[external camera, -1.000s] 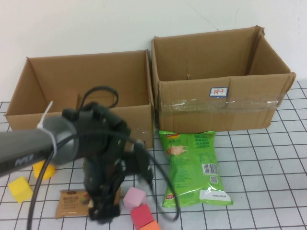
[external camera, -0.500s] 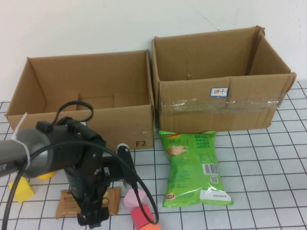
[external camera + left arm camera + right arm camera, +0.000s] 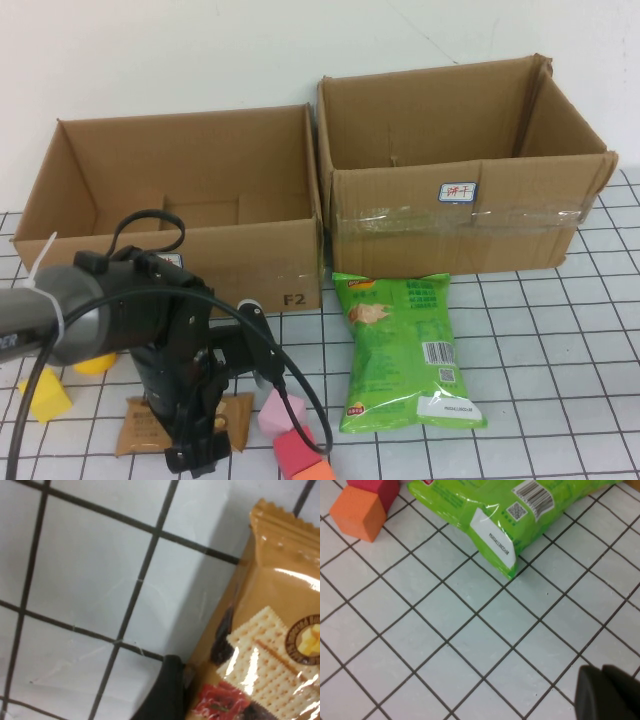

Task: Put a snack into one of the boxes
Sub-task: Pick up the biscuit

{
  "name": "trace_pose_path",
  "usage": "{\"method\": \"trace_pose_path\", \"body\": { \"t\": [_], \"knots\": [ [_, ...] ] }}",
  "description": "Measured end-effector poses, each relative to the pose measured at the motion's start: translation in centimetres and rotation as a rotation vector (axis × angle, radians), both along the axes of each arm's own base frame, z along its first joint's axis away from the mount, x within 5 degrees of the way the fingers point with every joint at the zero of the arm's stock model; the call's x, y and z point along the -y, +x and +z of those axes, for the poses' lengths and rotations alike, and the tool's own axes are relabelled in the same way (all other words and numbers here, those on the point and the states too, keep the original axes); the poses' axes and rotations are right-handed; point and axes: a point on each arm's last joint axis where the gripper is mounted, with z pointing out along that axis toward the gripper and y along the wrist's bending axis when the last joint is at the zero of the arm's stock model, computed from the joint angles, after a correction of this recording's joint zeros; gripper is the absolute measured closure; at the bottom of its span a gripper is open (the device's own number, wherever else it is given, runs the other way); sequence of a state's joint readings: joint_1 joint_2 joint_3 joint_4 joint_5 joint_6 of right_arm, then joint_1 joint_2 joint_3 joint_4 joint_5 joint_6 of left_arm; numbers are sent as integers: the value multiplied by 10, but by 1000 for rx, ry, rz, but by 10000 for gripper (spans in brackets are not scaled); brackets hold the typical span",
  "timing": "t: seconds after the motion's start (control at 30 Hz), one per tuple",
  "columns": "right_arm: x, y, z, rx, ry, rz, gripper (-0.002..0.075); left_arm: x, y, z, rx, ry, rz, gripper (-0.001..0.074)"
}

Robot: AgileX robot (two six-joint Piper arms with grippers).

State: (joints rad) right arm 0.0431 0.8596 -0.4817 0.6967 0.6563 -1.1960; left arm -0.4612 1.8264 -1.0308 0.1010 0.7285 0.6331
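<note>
On the gridded worktop, the left gripper is down over the brown cracker packet, fingers spread wide, one touching its edge. The right gripper, fingers closed and empty, hovers near the green chip bag.

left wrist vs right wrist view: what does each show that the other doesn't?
Left wrist only: the brown cracker packet lying flat, with a dark fingertip of the open left gripper at its edge.
Right wrist only: the green chip bag, an orange cube, a red block, and the shut right gripper, parked off the snacks.
Both: the white gridded table.
</note>
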Motion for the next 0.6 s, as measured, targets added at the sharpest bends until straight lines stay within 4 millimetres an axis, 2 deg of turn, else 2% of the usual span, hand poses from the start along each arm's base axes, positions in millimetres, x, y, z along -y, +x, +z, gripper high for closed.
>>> {"method": "trace_pose_path", "body": {
  "t": [0.1,0.17,0.23,0.33,0.6],
  "knots": [
    [0,0,0,0,0,0,727,0,0,0,-4,2,0,43],
    [0,0,0,0,0,0,727,0,0,0,-7,0,4,71],
    [0,0,0,0,1,0,727,0,-1,0,-15,-5,14,133],
    [0,0,0,0,8,-2,727,1,-2,0,-29,-9,42,270],
    [-1,0,1,-1,17,-5,727,1,-3,-1,-35,-14,92,274]
  ]
}}
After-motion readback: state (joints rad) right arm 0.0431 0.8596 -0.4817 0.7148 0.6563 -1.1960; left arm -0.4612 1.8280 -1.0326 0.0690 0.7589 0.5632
